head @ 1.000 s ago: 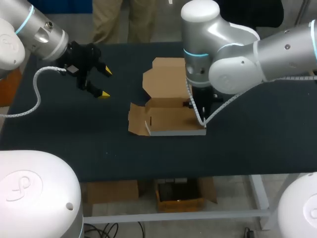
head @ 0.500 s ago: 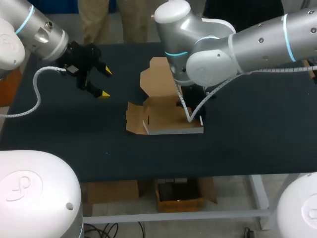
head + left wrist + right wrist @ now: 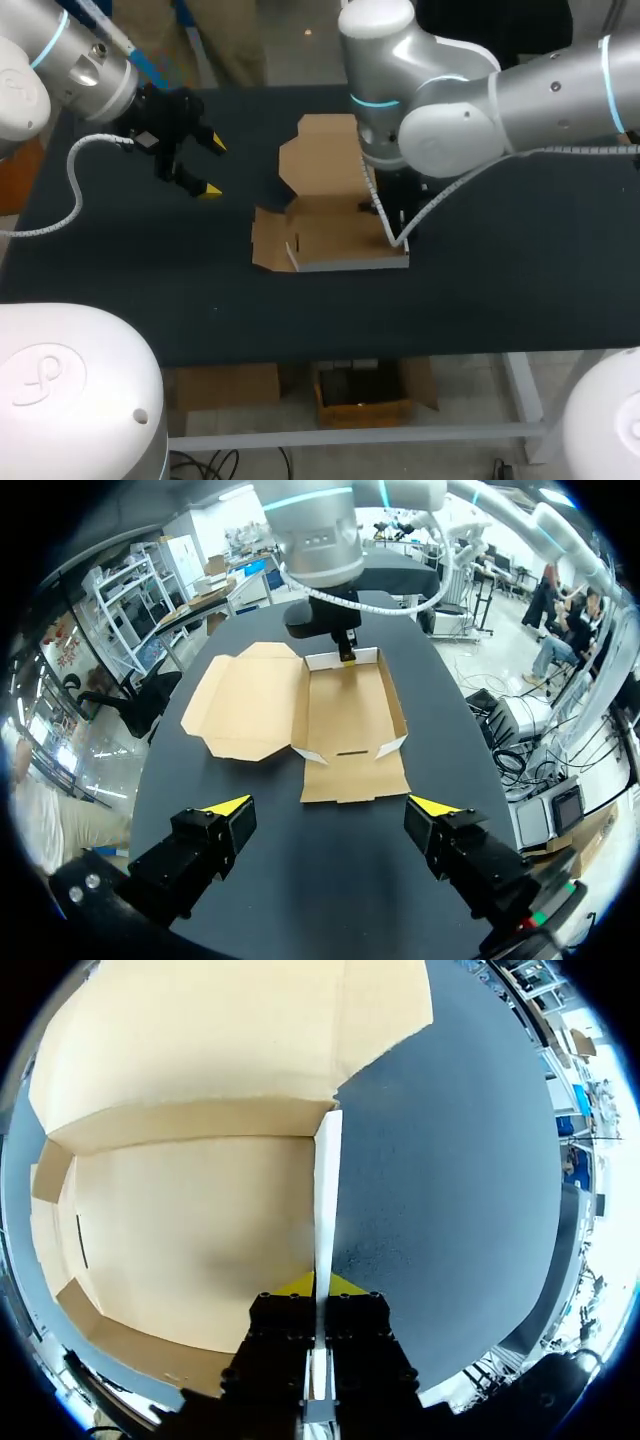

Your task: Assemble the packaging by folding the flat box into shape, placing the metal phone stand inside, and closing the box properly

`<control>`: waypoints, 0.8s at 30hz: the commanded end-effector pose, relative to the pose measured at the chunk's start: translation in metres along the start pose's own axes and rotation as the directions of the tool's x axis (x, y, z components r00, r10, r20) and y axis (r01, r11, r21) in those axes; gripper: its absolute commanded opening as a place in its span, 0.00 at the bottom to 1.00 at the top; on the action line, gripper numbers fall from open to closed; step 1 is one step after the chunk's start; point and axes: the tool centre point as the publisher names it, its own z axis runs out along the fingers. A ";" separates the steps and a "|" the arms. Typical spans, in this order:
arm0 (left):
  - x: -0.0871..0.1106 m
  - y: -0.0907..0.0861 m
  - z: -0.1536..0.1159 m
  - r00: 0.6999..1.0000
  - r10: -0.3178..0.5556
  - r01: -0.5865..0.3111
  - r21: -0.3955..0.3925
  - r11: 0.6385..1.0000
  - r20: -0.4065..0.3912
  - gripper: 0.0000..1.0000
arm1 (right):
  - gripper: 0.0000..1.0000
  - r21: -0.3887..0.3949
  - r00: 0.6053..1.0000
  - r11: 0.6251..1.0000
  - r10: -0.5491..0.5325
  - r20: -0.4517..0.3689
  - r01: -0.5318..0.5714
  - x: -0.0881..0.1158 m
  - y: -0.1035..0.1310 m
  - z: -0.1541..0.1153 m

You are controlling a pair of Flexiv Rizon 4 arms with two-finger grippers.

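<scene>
The cardboard box (image 3: 330, 228) lies open on the black table, its lid (image 3: 325, 160) spread flat behind it and side walls partly raised. In the left wrist view the box (image 3: 345, 715) lies well ahead of my open left gripper (image 3: 333, 805), with its front flap (image 3: 350, 780) flat on the table. My left gripper (image 3: 213, 168) hovers over the table's left part, apart from the box. My right gripper (image 3: 322, 1282) is shut on the box's upright right side wall (image 3: 328, 1200), which stands edge-on between its yellow tips. The same gripper (image 3: 345, 652) shows at the box's right side wall. No phone stand is visible.
The dark table (image 3: 500, 290) has bare surface to the right of the box and in front of it, up to its front edge. My right arm (image 3: 440, 110) arches over the back right of the box and hides that corner in the head view.
My right arm swung its elbow left and partly back, still gripping the wall. The box slid slightly to the left. My left arm has not moved.
</scene>
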 end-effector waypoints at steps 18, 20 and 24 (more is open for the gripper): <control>0.000 -0.001 -0.001 1.000 -0.001 0.001 -0.004 1.000 -0.004 1.00 | 0.00 -0.039 0.982 0.999 -0.026 -0.186 0.020 0.004 -0.015 0.002; 0.000 -0.001 -0.001 1.000 -0.001 0.001 -0.004 1.000 -0.004 1.00 | 0.00 -0.028 0.985 0.999 -0.022 -0.174 0.017 0.005 -0.015 0.001; 0.000 -0.001 -0.001 1.000 -0.001 0.001 -0.004 1.000 -0.004 1.00 | 0.00 -0.029 0.989 1.000 -0.010 -0.145 0.005 0.007 -0.016 -0.002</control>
